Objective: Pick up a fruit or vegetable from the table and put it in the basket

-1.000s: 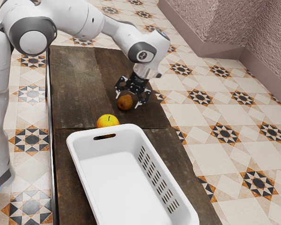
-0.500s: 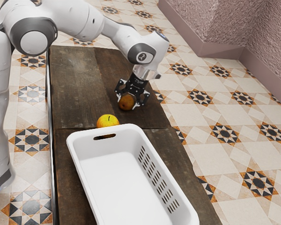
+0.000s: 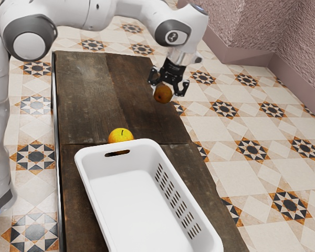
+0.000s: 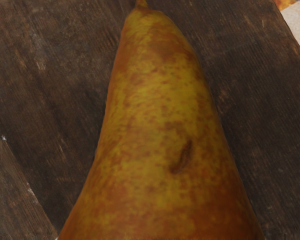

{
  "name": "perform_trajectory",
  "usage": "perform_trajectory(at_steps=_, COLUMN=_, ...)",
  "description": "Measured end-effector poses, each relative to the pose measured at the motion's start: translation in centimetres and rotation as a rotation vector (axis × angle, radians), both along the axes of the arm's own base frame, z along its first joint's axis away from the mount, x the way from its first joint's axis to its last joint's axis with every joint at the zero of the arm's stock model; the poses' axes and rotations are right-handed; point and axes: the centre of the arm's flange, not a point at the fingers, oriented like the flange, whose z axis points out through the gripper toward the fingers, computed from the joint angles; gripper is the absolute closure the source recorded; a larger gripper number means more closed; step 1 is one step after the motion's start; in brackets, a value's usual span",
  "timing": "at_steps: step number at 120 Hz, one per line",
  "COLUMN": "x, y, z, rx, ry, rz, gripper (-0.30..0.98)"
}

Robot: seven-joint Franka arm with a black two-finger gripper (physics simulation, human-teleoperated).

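My gripper (image 3: pixel 168 93) is raised above the far part of the table in the exterior view, shut on a brown pear (image 3: pixel 162 94) that hangs clear of the wood. In the wrist view the pear (image 4: pixel 160 130) is large and close, its stem pointing away from the hand. The white basket (image 3: pixel 97 197) stands on the nearer part of the table, lower in the exterior view than the gripper. A yellow apple (image 3: pixel 120 136) rests on the table just beside the basket's far end.
The dark wooden table (image 3: pixel 89 100) extends beneath the arm, with its right edge below the gripper in the exterior view. The basket's raised walls surround its hollow inside. A pinkish wall (image 3: pixel 294 42) rises beyond the tiled floor.
The fingers have closed on the pear, and my hand has lifted it off the table, upward and toward the exterior view's right. The apple and basket have stayed put.
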Motion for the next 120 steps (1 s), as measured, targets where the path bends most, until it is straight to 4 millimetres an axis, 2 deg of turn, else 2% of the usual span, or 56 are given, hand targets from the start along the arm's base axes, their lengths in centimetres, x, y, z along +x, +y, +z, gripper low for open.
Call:
perform_trajectory(at_steps=10, x=0.4, y=-2.5, z=1.0, rx=0.000, ry=-0.002, rz=-0.041, gripper=0.33)
perform_trajectory(at_steps=24, x=0.9, y=-7.6, z=3.1, rx=-0.001, ry=-0.021, rz=-0.124, gripper=0.34)
perform_trajectory(at_steps=43, x=-0.2, y=-13.8, z=5.4, rx=-0.010, ry=-0.037, rz=-0.221, gripper=0.34)
perform_trajectory(at_steps=54, x=-0.9, y=-17.2, z=5.7, rx=-0.016, ry=-0.030, rz=-0.275, gripper=0.33)
perform_trajectory(at_steps=66, x=-1.8, y=-21.7, z=5.5, rx=-0.021, ry=-0.018, rz=-0.352, gripper=0.33)
perform_trajectory(at_steps=92, x=-6.2, y=-31.5, z=5.9, rx=-0.023, ry=0.021, rz=-0.527, gripper=0.33)
perform_trajectory(at_steps=120, x=-12.1, y=-40.1, z=5.8, rx=-0.008, ry=0.074, rz=-0.694, gripper=0.33)
